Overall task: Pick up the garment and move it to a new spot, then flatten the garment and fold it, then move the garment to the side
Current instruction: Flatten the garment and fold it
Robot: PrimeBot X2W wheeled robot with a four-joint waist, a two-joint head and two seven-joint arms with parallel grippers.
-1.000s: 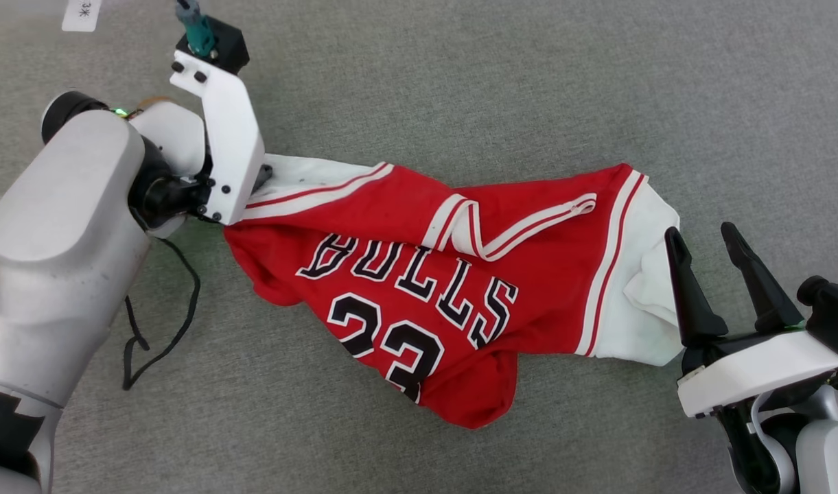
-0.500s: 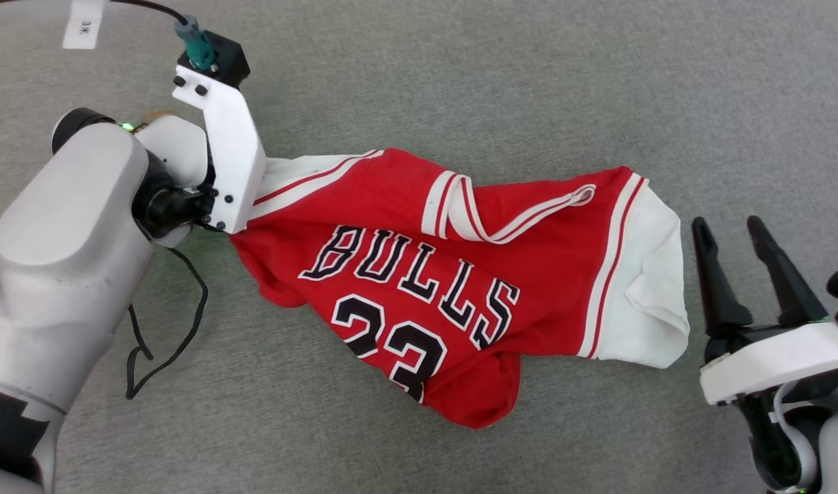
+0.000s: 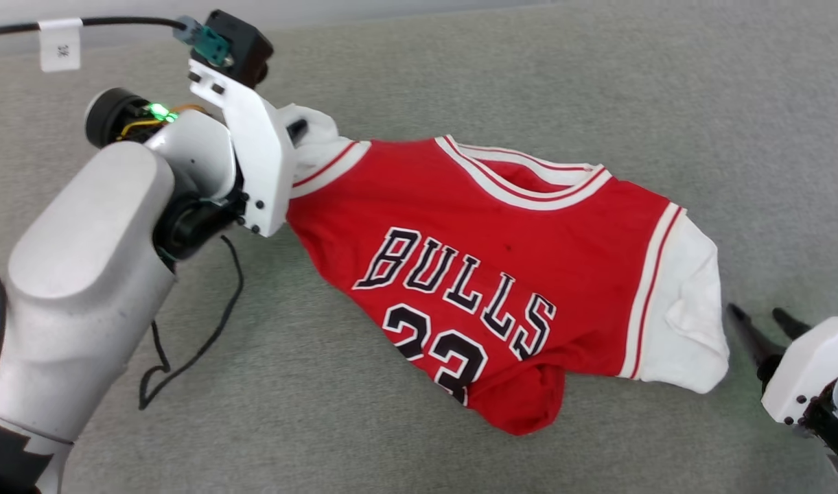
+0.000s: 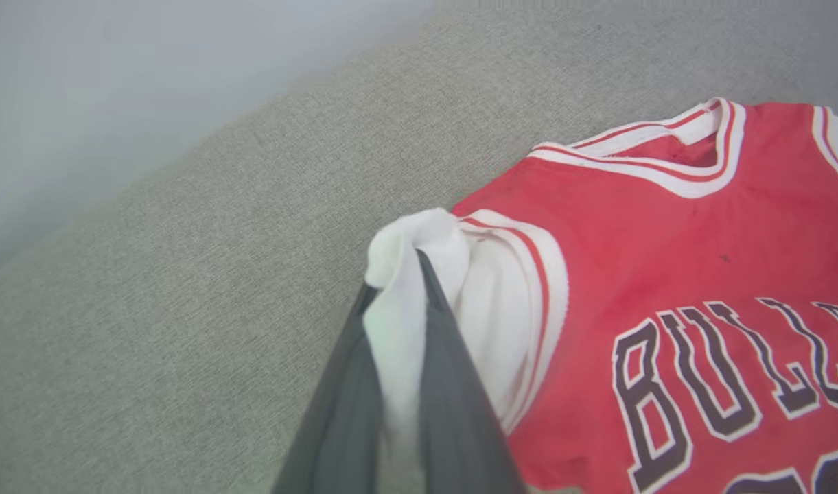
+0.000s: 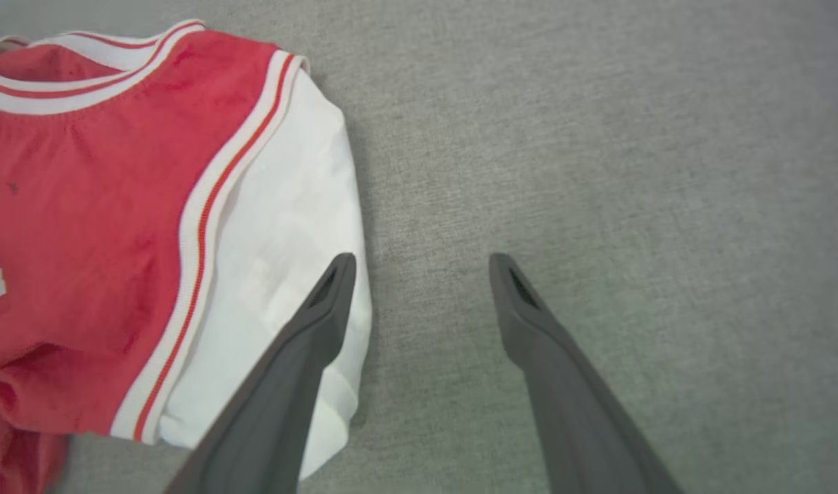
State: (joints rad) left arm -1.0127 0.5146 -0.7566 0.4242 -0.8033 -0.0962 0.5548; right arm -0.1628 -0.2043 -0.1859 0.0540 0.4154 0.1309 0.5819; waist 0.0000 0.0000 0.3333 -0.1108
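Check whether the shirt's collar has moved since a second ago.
Yes. The collar has flipped off the chest, away from the lettering, to the shirt's far edge. The camera shifted too, so the lettering is the reference.

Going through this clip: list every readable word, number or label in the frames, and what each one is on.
"BULLS": black, white-outlined letters across the chest of the red garment.
"23": black, white-outlined, below that word on the same garment; its lower part is lost in a fold.
White tag on the black cable: printed marks too small to read.
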